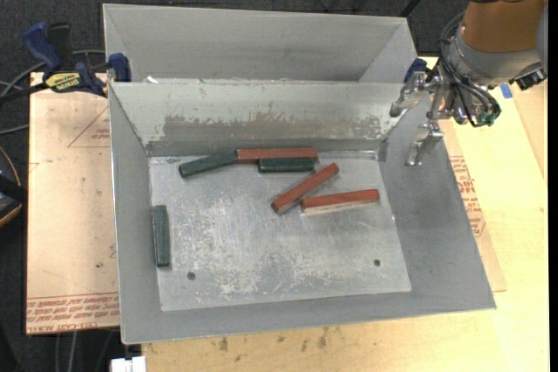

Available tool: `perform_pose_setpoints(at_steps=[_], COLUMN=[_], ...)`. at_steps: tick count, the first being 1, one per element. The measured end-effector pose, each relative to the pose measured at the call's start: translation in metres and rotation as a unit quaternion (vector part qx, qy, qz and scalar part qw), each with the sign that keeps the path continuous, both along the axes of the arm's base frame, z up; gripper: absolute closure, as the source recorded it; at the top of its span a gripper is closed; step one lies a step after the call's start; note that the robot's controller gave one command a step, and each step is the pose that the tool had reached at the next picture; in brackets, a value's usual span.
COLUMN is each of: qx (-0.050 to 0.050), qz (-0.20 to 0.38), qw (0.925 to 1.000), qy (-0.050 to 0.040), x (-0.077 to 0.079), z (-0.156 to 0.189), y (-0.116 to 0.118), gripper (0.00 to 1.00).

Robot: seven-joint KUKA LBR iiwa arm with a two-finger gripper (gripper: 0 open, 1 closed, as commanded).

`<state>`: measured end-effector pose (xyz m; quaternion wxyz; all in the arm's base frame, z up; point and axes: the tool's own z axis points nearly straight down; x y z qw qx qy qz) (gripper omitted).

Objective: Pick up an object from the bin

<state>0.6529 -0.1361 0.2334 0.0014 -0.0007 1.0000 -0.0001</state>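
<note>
My gripper point(410, 131) hangs over the bin's right wall near the back right corner, above the floor. Its two metal fingers point(418, 151) stand apart with nothing between them, so it is open. Nearest to it a red bar point(341, 200) lies flat on the floor, left of and below the gripper. A second red bar point(305, 188) lies slanted, touching the first one's left end. A third red bar point(276, 154) lies along the back wall, with a dark green bar point(286, 165) right beside it.
Another dark green bar point(207, 164) lies slanted at the back left, touching the third red bar's left end. A dark green bar point(160, 234) lies alone along the left wall. The arm with its orange cover stands outside the bin's right rim.
</note>
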Motion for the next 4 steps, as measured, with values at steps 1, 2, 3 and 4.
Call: perform_pose_setpoints(at_steps=[1, 2, 3, 4], qx=[0.0, 0.0, 0.0, 0.001], qz=[-0.007, -0.014, -0.014, -0.03], qw=[1.0, 0.9999, 0.9999, 0.9996], qy=[-0.0025, -0.0029, -0.0029, 0.0009], x=[-0.006, -0.014, -0.014, -0.025], z=[-0.058, -0.156, -0.156, 0.043], y=[0.007, 0.027, 0.027, 0.036], gripper=[0.0, 1.0, 1.0, 1.0])
